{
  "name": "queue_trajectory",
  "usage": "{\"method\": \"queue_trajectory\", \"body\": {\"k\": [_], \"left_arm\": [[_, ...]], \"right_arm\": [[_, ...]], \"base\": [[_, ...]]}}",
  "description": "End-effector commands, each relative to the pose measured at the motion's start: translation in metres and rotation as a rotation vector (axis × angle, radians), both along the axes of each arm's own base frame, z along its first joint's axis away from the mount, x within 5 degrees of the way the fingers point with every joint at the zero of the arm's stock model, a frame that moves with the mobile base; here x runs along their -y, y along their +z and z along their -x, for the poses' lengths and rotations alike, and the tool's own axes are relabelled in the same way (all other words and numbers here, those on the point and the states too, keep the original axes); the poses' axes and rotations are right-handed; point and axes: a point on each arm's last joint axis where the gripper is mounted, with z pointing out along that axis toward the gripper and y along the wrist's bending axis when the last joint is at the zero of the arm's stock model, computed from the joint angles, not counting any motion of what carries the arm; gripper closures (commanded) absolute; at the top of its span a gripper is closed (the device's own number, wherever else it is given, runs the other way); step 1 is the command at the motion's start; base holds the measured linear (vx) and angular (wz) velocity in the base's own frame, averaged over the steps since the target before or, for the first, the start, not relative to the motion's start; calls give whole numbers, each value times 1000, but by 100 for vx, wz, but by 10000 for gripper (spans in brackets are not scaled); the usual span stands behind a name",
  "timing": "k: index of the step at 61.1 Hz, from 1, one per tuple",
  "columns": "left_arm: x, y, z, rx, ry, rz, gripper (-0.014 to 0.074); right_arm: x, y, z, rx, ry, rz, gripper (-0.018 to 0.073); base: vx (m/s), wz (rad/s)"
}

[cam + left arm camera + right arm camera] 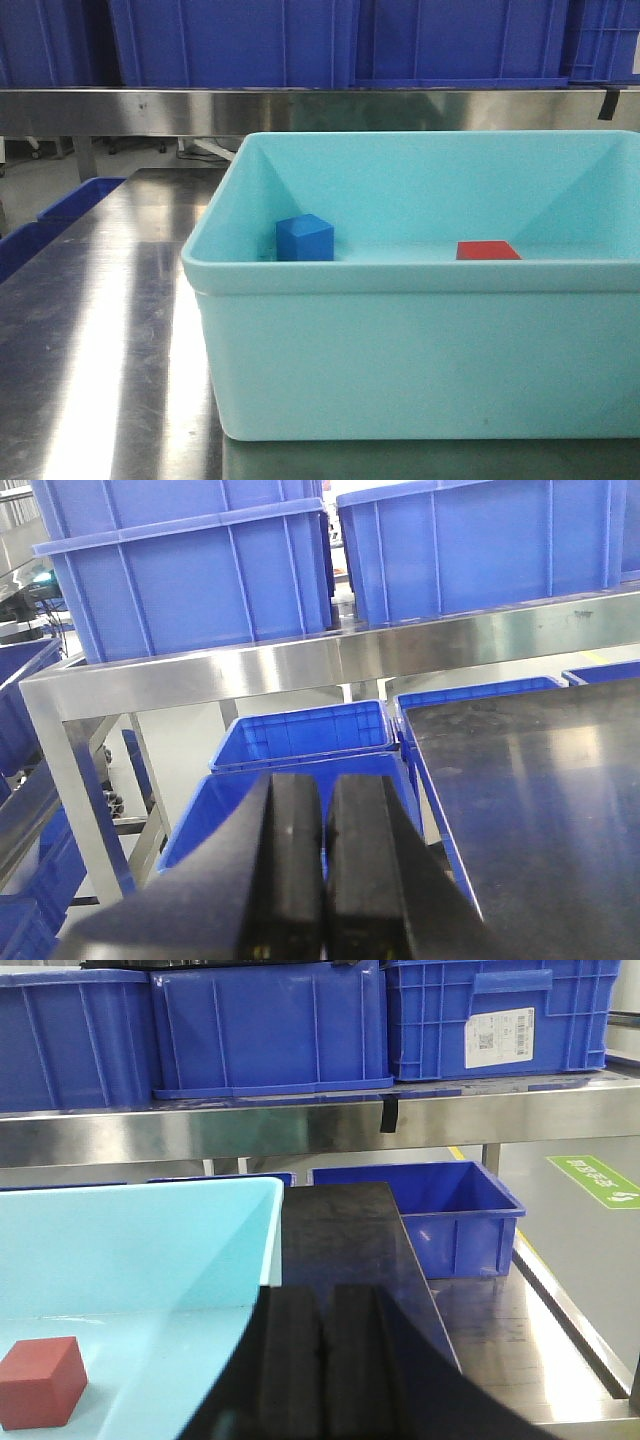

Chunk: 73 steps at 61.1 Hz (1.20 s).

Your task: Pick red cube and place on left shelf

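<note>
Front view: a pale turquoise plastic tub [400,340] stands on the brushed-steel tabletop [100,330]. Inside it the small bright red cube [488,250] lies at 3 o'clock from a small blue cube [304,238]. Behind, at 12 o'clock, runs the stainless-steel shelf [300,110] bearing dark-blue plastic crates [230,40].

Left wrist view: the left claw [322,870] is pressed narrow, pads together, holding nothing.

Right wrist view: the right claw [322,1360] is pinched together too and empty, the red cube at its 9 o'clock in the tub.
</note>
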Motion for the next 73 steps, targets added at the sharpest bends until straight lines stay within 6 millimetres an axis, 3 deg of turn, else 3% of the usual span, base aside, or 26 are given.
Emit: {"method": "queue_trajectory", "body": {"k": [1, 73], "left_arm": [[0, 0, -1, 61, -4, 5, 491], [0, 0, -1, 61, -4, 5, 491]], "right_arm": [[0, 17, 4, 122, -2, 26, 503], [-1, 20, 4, 162, 0, 28, 503]], "base": [[0, 0], [0, 0]]}}
